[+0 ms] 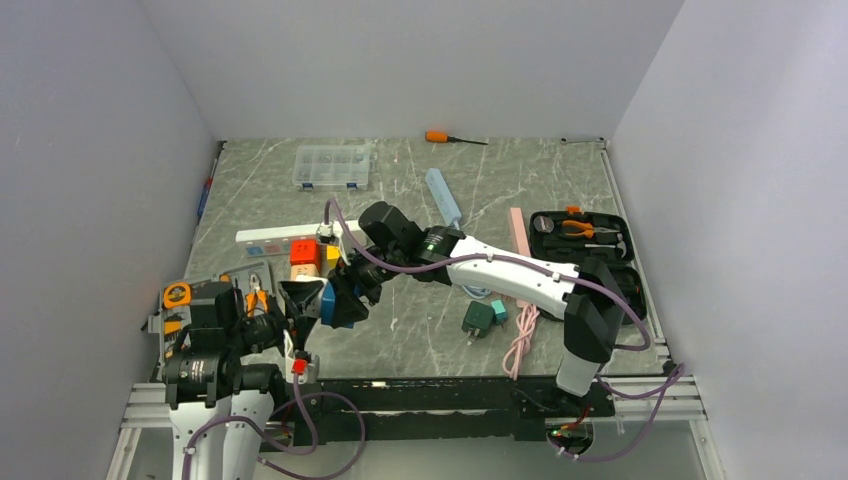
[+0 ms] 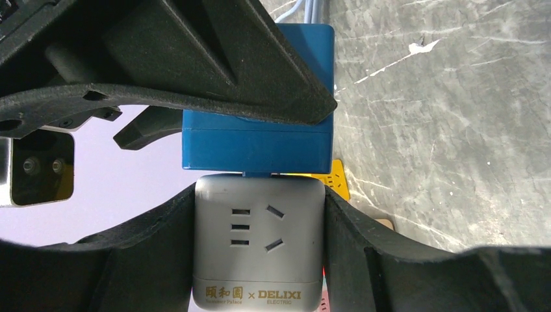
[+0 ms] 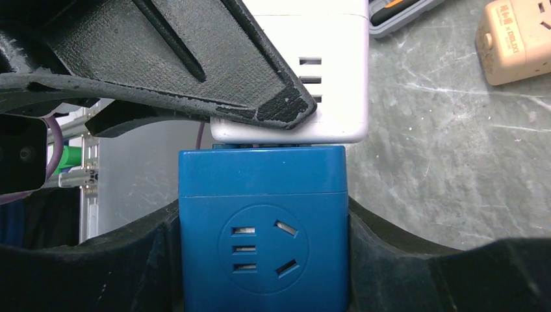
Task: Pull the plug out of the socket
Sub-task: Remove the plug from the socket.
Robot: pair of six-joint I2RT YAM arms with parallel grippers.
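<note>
A blue cube plug (image 2: pixel 260 146) is seated against the top face of a grey DELIXI cube socket (image 2: pixel 258 247), and the two are joined. My left gripper (image 2: pixel 258 221) is shut on the grey socket, with a black finger pressed against each side. My right gripper (image 3: pixel 263 260) is shut on the blue plug (image 3: pixel 263 247) in the same way, and the pale socket (image 3: pixel 325 97) lies beyond it. In the top view both grippers meet near the table's front left, around the blue plug (image 1: pixel 340 305). The socket is mostly hidden there by the left gripper (image 1: pixel 300 298).
A tan cube adapter (image 3: pixel 513 39) lies nearby. A white power strip (image 1: pixel 275 237) and coloured cubes (image 1: pixel 305 255) sit just behind the grippers. A green adapter (image 1: pixel 480 318) and pink cable (image 1: pixel 520 340) lie to the right, with an open tool case (image 1: pixel 580 240) beyond. A clear organiser box (image 1: pixel 333 166) stands at the back.
</note>
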